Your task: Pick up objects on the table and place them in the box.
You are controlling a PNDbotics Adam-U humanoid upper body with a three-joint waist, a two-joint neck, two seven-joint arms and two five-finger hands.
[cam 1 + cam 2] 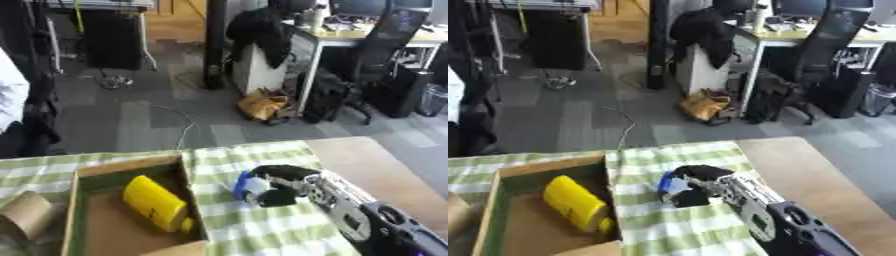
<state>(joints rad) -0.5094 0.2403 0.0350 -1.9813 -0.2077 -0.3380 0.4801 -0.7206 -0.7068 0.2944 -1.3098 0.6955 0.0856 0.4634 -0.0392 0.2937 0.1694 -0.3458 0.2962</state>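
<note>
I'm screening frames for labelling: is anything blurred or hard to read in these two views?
Left eye view: soft throughout; the small blue object in the black right hand is smeared. Right eye view: equally soft, yet the yellow cylindrical bottle in the cardboard box reads clearly.

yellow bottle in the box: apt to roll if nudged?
Probably: the yellow bottle looks cylindrical and lies on its side in the box, so it could roll until a wall stops it. Its smooth-looking surface may be slippery. Weight can't be judged.
</note>
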